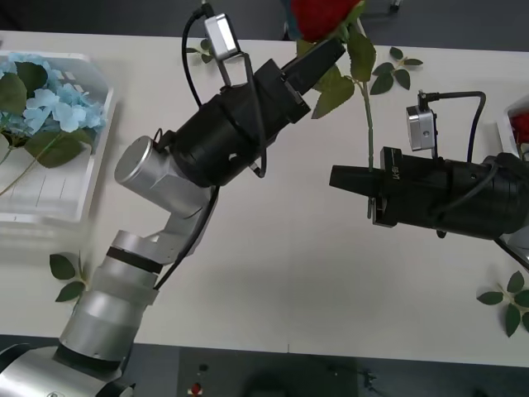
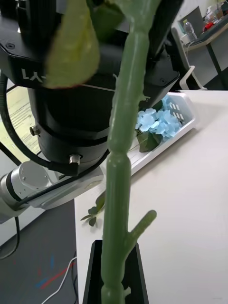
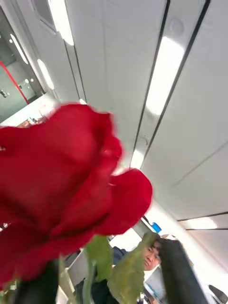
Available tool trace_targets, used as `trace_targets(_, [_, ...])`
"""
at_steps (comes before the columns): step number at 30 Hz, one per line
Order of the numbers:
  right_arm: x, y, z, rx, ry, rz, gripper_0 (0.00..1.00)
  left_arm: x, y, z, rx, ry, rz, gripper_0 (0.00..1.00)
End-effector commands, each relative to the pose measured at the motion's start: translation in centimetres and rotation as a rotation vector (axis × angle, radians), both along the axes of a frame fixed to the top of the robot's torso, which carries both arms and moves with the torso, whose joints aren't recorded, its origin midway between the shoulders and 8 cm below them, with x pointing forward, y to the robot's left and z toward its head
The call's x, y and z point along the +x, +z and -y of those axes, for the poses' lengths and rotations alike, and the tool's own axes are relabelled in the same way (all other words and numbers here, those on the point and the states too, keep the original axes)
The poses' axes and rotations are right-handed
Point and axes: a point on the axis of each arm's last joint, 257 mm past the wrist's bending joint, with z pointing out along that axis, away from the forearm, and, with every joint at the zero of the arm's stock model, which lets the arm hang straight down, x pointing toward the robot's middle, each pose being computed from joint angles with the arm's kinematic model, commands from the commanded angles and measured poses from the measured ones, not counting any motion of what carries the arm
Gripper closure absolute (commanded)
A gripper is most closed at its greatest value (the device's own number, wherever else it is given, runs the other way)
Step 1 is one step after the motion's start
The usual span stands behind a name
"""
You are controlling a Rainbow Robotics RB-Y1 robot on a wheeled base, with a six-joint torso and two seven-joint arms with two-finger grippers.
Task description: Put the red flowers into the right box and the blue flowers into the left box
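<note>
The white table [image 1: 273, 273] is filling most of the front view, running from edge to edge. Across it the left arm is rising from the lower left toward the upper middle, where the left gripper [image 1: 324, 59] is open around a red rose [image 1: 324, 16] just under its bloom; the bloom is sitting at the top edge of the frame, partly cut off. In the left wrist view the same bloom [image 3: 61, 185] is looming large and blurred, with a dark finger [image 3: 178, 270] standing beside the leaves beneath it.

The right arm is reaching in from the right edge at mid-height, and the right gripper [image 1: 354, 179] is meeting the lower end of the rose's stem [image 1: 368, 124]. In the right wrist view the green stem [image 2: 121, 161] is running down onto a black finger [image 2: 116, 270], but whether the fingers are pressed on it is hard to tell.

The left box [image 1: 58, 203] is lying at the upper left, holding the blue flowers [image 1: 54, 103] with their green leaves. The right box [image 1: 506, 128] is showing as a thin white rim at the right edge, with a bit of red [image 1: 521, 124] inside it, probably another rose.

Loose leaf sprigs [image 1: 68, 277] are lying at the lower left, lower right and top centre.
</note>
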Motion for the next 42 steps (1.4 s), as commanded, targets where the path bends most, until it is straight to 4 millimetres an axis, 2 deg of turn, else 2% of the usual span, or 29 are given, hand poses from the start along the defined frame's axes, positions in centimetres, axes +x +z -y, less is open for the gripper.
trace_targets(1, [0.3, 1.7, -0.4, 0.008, 0.011, 0.052, 1.0, 0.2, -0.2, -2.4, 0.036, 0.017, 0.036, 0.11])
trace_targets(5, [1.0, 2.0, 0.8, -0.002, -0.018, 0.044, 1.0, 1.2, -2.4, -5.4, 0.139, 0.06, 0.05, 0.11])
trace_targets(8, [2.0, 2.2, 2.9, -0.041, -0.062, 0.039, 1.0, 2.1, -4.0, -8.0, 0.256, 0.088, 0.069, 0.11])
trace_targets(12, [3.5, 2.1, 7.6, -0.168, -0.139, 0.045, 1.0, 2.4, -6.6, -12.0, 0.442, 0.072, 0.051, 0.11])
trace_targets(15, [4.8, 2.0, 12.1, -0.274, -0.203, 0.034, 1.0, 2.1, -8.4, -15.4, 0.591, 0.054, 0.026, 0.11])
trace_targets(16, [5.4, 1.9, 14.1, -0.312, -0.232, 0.024, 1.0, 1.9, -8.9, -16.7, 0.642, 0.047, 0.017, 0.11])
trace_targets(17, [5.7, 1.8, 15.5, -0.34, -0.252, 0.018, 1.0, 1.7, -9.1, -17.5, 0.67, 0.04, 0.013, 0.11])
trace_targets(19, [6.6, 1.5, 19.6, -0.409, -0.308, -0.006, 1.0, 1.2, -9.5, -19.4, 0.742, 0.03, 0.019, 0.11])
trace_targets(22, [7.5, 0.8, 24.8, -0.453, -0.403, -0.1, 1.0, 0.2, -9.5, -21.0, 0.806, 0.006, 0.03, 0.11])
trace_targets(23, [7.7, 0.3, 27.3, -0.479, -0.449, -0.139, 1.0, -0.3, -9.5, -21.5, 0.824, -0.014, 0.03, 0.11])
trace_targets(28, [8.1, -1.9, 35.7, -0.571, -0.631, -0.257, 1.0, -2.0, -9.4, -21.8, 0.834, -0.062, 0.052, 0.11])
trace_targets(31, [7.7, -4.1, 40.2, -0.612, -0.751, -0.335, 1.0, -2.5, -9.8, -21.1, 0.836, -0.055, 0.093, 0.11])
trace_targets(32, [7.5, -4.5, 40.9, -0.62, -0.77, -0.345, 1.0, -2.5, -9.9, -21.0, 0.837, -0.05, 0.101, 0.11])
trace_targets(33, [7.3, -5.4, 42.7, -0.637, -0.824, -0.368, 1.0, -2.6, -10.1, -20.5, 0.839, -0.042, 0.12, 0.11])
trace_targets(38, [5.9, -7.9, 47.2, -0.654, -0.963, -0.469, 1.0, -3.3, -10.1, -18.7, 0.847, -0.021, 0.153, 0.11])
trace_targets(42, [5.2, -8.5, 49.5, -0.648, -1.035, -0.531, 1.0, -3.8, -9.6, -18.0, 0.849, -0.018, 0.167, 0.11])
